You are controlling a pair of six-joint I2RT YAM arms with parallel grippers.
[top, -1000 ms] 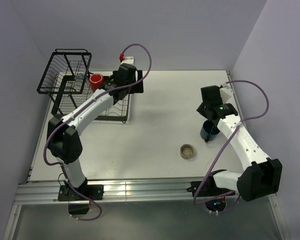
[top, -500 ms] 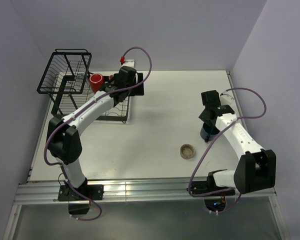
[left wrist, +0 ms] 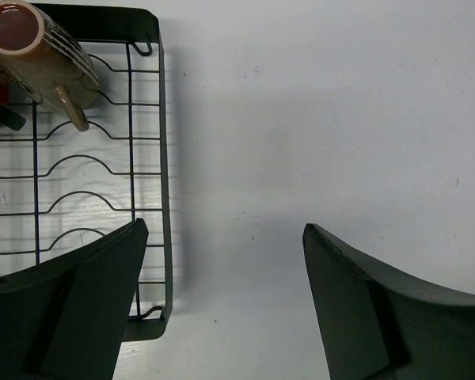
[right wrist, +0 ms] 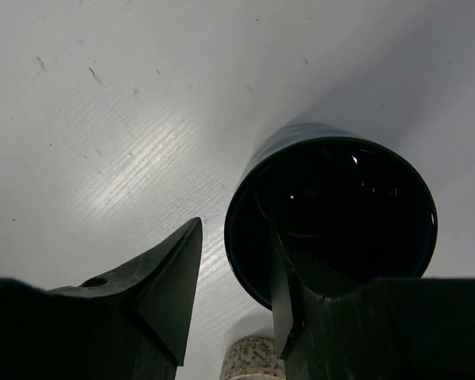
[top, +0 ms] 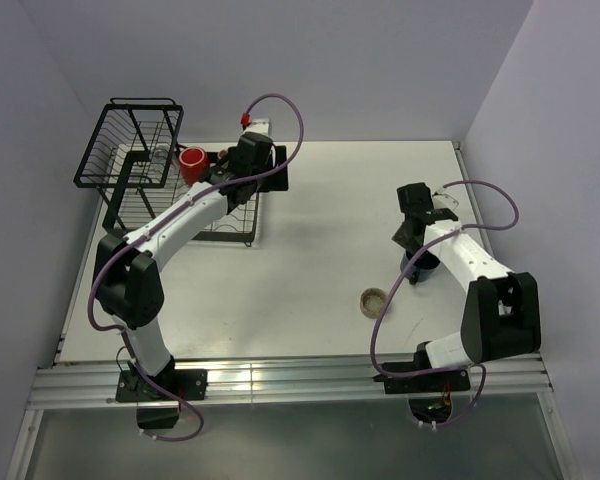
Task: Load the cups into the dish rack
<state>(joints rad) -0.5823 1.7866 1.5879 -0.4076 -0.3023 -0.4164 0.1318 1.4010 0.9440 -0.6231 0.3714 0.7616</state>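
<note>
Top external: right elbow [top: 500,315] nearer mug [top: 421,267]

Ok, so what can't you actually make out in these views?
- dark blue mug: top view, mostly covered by the right gripper; handle seen only as a dark stub.
- tan cup: top view, largely hidden by the left gripper.
- red mug: left wrist view, cut off by the left edge.
- clear glass: top view, too small behind the dish rack wires to tell its pose.
- low beige cup: right wrist view, cut off by the bottom edge.

Left end effector [left wrist: 226,226] gapes wide; right end effector [right wrist: 236,229] seems partly parted.
</note>
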